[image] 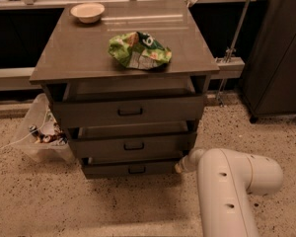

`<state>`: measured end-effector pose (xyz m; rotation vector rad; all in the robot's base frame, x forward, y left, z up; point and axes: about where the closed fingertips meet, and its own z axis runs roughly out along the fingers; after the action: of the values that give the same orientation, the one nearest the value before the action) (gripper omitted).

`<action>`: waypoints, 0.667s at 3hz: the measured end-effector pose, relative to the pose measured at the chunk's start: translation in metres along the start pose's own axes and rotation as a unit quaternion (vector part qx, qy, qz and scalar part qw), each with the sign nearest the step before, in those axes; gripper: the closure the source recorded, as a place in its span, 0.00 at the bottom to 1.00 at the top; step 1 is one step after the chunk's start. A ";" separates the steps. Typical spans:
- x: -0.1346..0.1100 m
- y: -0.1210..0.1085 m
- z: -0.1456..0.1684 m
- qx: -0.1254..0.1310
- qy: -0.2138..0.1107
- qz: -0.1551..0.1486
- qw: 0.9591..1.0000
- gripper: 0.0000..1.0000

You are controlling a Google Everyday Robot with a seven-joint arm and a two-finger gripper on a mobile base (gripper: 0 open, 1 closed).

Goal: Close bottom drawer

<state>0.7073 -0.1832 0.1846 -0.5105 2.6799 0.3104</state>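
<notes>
Your bottom drawer point(108, 170), lowest of three in the grey-brown cabinet point(79, 58), stands slightly pulled out at floor level, your gripper point(182, 166) sits against its right end on the white arm point(227, 191), its state cannot be told, and a green bag point(139, 50) lies on top.
</notes>
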 end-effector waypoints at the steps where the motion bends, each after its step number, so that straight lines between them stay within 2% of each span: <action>1: 0.032 -0.011 -0.020 0.002 0.020 0.039 0.999 1.00; 2: 0.032 -0.011 -0.020 0.002 0.020 0.039 0.999 1.00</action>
<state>0.6772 -0.2090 0.1876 -0.4148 2.7445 0.3201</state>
